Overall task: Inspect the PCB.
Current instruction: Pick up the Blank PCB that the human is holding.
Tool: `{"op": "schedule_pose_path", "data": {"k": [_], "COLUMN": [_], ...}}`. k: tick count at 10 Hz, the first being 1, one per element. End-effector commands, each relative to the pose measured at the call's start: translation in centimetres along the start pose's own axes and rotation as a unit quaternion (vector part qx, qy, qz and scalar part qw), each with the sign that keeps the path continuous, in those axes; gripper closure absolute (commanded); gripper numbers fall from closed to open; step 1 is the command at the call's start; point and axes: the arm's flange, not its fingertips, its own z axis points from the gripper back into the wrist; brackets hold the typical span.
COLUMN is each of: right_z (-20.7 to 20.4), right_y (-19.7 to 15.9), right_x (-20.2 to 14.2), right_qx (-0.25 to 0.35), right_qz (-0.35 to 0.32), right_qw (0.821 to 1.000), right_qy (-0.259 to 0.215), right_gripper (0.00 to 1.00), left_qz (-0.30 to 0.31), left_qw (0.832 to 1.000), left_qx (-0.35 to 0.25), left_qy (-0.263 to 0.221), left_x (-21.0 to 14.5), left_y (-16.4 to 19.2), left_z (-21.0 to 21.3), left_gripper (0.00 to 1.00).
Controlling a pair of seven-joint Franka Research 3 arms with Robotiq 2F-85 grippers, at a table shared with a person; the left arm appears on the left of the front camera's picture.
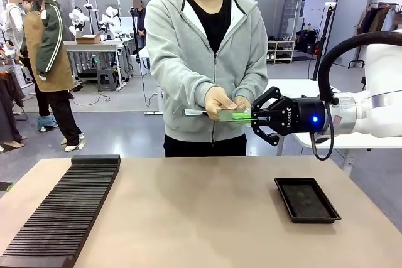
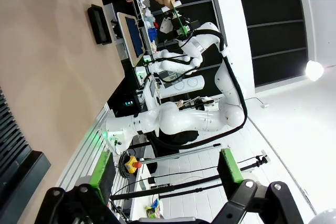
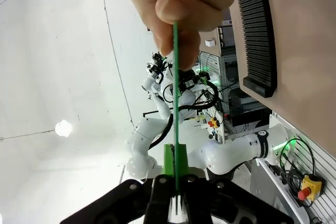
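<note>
While the person's hand (image 1: 220, 101) grips its 9 o'clock end, the PCB (image 1: 233, 115) sits mid-air above the surface (image 1: 188, 218), right claw (image 1: 254, 116) pinching its 3 o'clock end; left claw (image 2: 166, 167) spread wide; black tray (image 1: 306, 199) at 4 o'clock.

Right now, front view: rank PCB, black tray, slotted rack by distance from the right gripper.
1. PCB, clamped in the right gripper, person's hand on its other end.
2. Black tray, table's right side.
3. Slotted rack, table's left side.
</note>
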Motion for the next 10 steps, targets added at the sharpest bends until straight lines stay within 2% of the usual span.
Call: {"op": "schedule_pose_path", "data": {"k": [1, 4, 5, 6, 10], "right_z": [-0.24, -0.38, -0.88, 0.01, 0.01], "right_y": [0.13, -0.23, -0.66, -0.09, -0.09], "right_x": [-0.05, -0.09, -0.37, 0.01, 0.01], "right_qx": [0.013, 0.009, -0.023, 0.002, 0.002], "right_qz": [-0.004, 0.006, 0.02, -0.001, -0.001], "right_qw": [1.0, 1.0, 1.0, 1.0, 1.0], "right_qy": [-0.004, -0.003, -0.008, -0.001, -0.001], "right_gripper": [1.0, 1.0, 1.0, 1.0, 1.0], "left_qz": [0.001, 0.001, 0.001, 0.001, 0.001], "left_qw": [1.0, 1.0, 1.0, 1.0, 1.0], "left_qx": [0.0, 0.0, 0.0, 0.0, 0.0], "left_qy": [0.0, 0.0, 0.0, 0.0, 0.0], "left_x": [-0.09, -0.09, -0.09, -0.09, -0.09], "left_y": [-0.05, -0.05, -0.05, -0.05, -0.05], "left_z": [0.07, 0.07, 0.07, 0.07, 0.07], "left_gripper": [0.0, 0.0, 0.0, 0.0, 0.0]}}
